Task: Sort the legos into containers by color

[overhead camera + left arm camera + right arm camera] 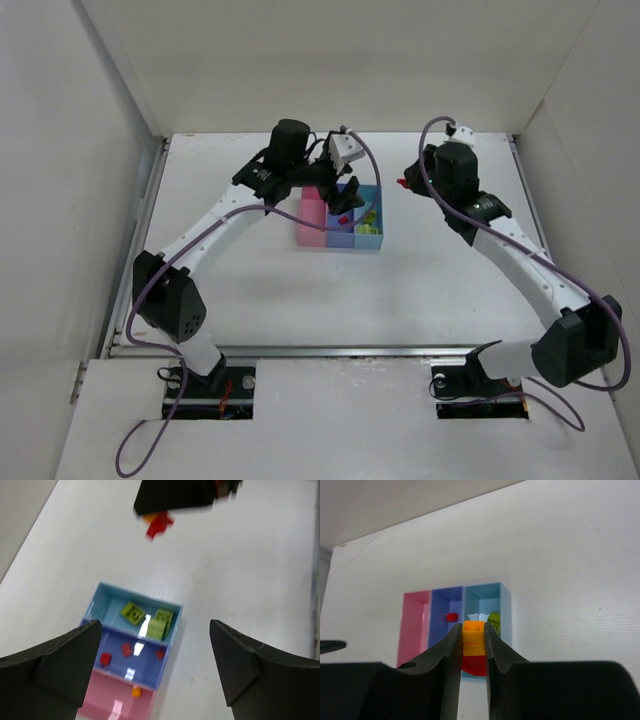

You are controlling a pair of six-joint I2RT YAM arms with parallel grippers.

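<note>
Now the stack of bricks (473,647), orange-yellow over red, is pinched in my right end effector (472,632), near the bins on their light blue side, over the counter (570,555). I judge this a delivery step, but the colours are joined, so the next move likely calls for pulling them apart first. My left end effector (155,623) hangs spread above the bins. The light blue bin (107,607) holds yellow-green bricks (132,613), the medium blue bin (145,662) red bricks (105,658), the pink bin (107,697) one orange brick (135,692).

A white table (420,290) fills mid-frame; white walls (60,200) stand left, right and behind. A metal rail (330,350) crosses below.
</note>
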